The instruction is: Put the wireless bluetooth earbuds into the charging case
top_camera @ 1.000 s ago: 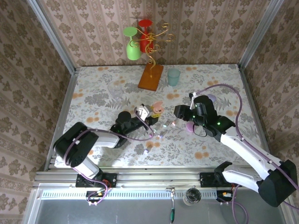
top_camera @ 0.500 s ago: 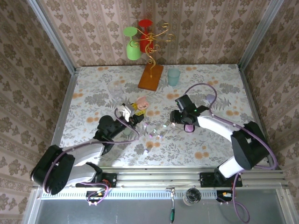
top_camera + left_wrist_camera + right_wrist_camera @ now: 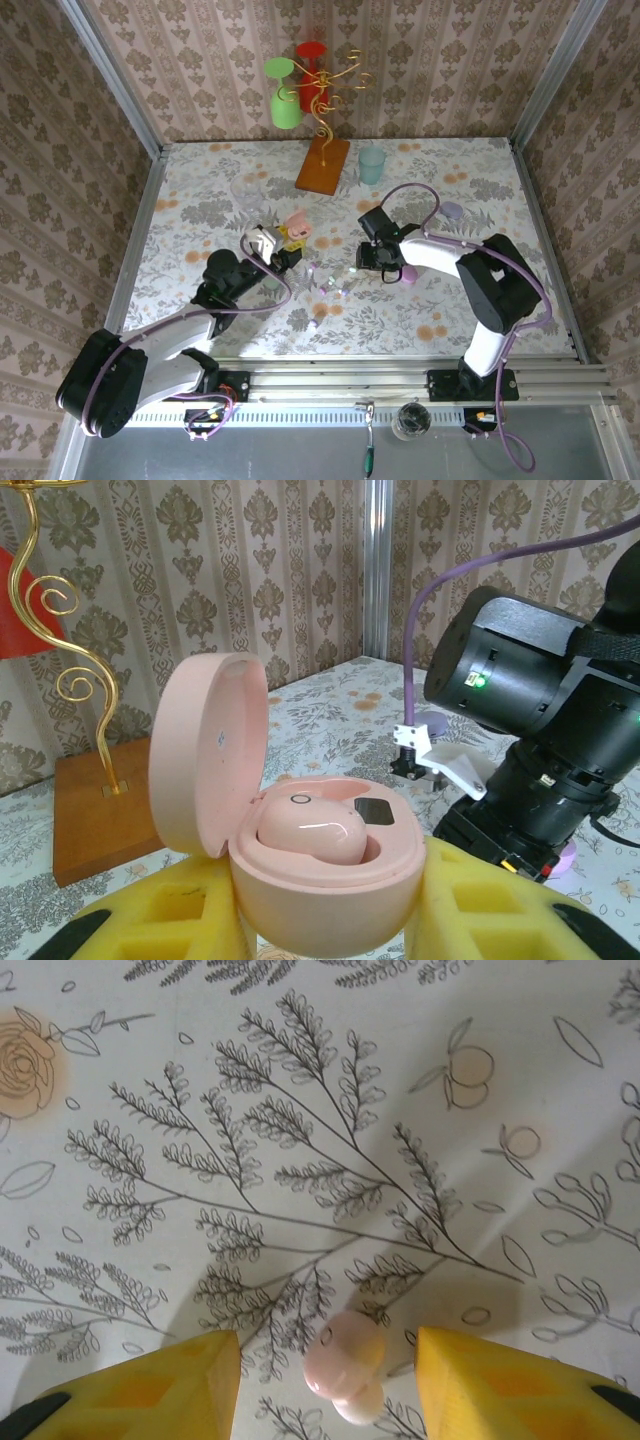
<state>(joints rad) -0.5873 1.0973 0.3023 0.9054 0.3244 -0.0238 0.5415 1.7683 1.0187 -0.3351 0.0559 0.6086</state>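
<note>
The flowered table (image 3: 200,190) takes up the top view. From its near edge the left arm (image 3: 170,330) reaches toward 1 o'clock and the right arm (image 3: 470,265) bends back toward 9 o'clock, so both wrists come close together near the middle.

At 12 o'clock a gold wire stand on a wooden base (image 3: 322,165) carries a green cup (image 3: 284,100) and a red cup (image 3: 311,60). A teal cup (image 3: 371,165) stands on the table just beside the base, at its 3 o'clock.

The left gripper (image 3: 290,235) is clamped on the pink charging case (image 3: 300,860), its yellow pads (image 3: 180,920) pressing both sides. The case sits upright with its lid (image 3: 205,750) tipped back toward 10 o'clock, and one pink earbud (image 3: 312,837) lies seated inside.

The right gripper (image 3: 328,1385) hangs low over the table with its jaws parted. A second pink earbud (image 3: 345,1365) lies on the table between the fingers, with a gap on either side.

A few more tiny buds (image 3: 345,288) lie scattered at about 6 o'clock of the two grippers.
</note>
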